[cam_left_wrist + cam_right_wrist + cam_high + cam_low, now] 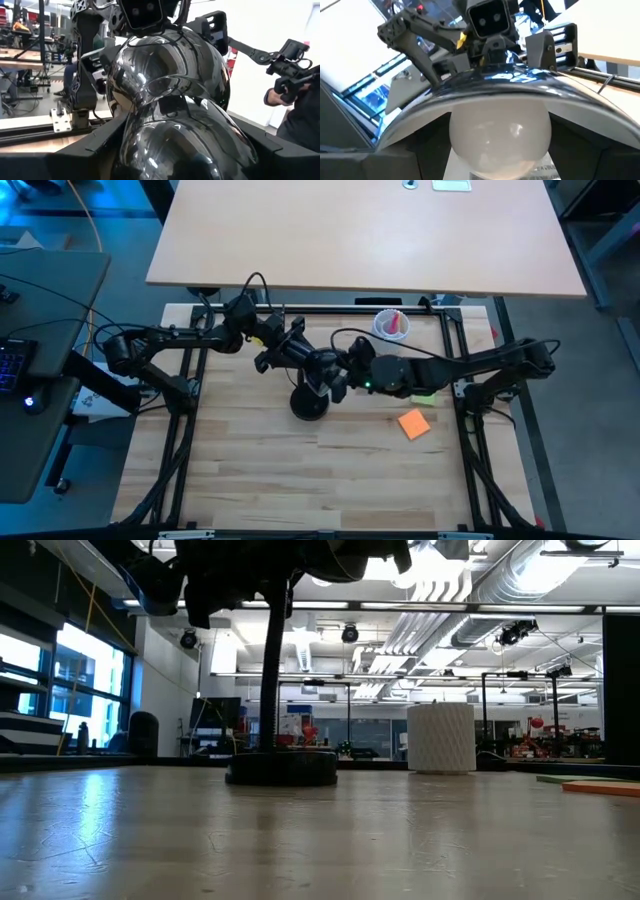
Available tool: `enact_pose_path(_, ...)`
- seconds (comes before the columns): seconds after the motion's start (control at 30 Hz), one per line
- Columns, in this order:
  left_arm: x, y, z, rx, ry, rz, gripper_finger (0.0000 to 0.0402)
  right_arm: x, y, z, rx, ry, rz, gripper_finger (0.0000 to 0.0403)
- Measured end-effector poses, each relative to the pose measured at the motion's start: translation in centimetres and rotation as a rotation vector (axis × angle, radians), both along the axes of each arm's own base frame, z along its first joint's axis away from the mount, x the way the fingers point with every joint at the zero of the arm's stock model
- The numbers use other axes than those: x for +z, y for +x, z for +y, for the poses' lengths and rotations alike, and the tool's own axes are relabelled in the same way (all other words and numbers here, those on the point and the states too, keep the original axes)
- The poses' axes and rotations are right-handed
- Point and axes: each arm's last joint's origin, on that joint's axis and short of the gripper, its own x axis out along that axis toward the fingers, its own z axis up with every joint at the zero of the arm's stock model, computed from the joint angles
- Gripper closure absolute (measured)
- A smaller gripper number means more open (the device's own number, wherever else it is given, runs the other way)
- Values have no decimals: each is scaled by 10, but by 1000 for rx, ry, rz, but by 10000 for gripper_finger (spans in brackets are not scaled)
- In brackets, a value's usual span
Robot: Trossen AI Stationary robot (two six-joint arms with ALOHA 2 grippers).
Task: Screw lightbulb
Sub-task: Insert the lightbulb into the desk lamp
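1. The black desk lamp with a glossy round shade point(318, 370) stands near the middle of the pale wooden table point(250, 470) on its round base point(281, 769). Both arms meet over it, so the shade is braced while the bulb goes in.

2. The left gripper point(300, 350) reaches in from the table's far left. In its wrist view the shiny dome of the shade point(170, 75) sits between its dark fingers point(90, 150), which appear closed against the shade. I judge this grip keeps the shade from turning.

3. The right gripper point(352, 370) comes from the right, level with the shade's opening. Its wrist view shows the small white frosted pear-shaped lightbulb point(500, 135) just beneath the shade's rim point(520, 90), held between its fingers. The screw base is hidden, so how far it is threaded cannot be told.

4. A white ribbed cup point(391, 324) and an orange square note point(413, 423) lie well apart from the lamp, out of the way.
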Motion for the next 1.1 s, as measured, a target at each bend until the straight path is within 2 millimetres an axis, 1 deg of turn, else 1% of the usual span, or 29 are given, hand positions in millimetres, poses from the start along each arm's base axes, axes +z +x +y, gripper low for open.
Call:
enact_pose_path(0.2,0,0,0,15,-8,8,135,-2,-1,-2,1,-50,54,120)
enact_pose_path(0.47,0,0,0,9,-10,12,135,-3,-2,-2,-20,-79,73,120)
enact_pose_path(0.7,0,-3,2,-83,-2,26,135,-6,-3,13,-10,-170,114,120)
enact_pose_path(0.8,0,-5,2,-116,3,29,135,-4,-3,20,16,-200,99,120)
enact_pose_path(1.1,0,-6,3,-138,-7,42,132,-4,-5,25,22,-253,124,121)
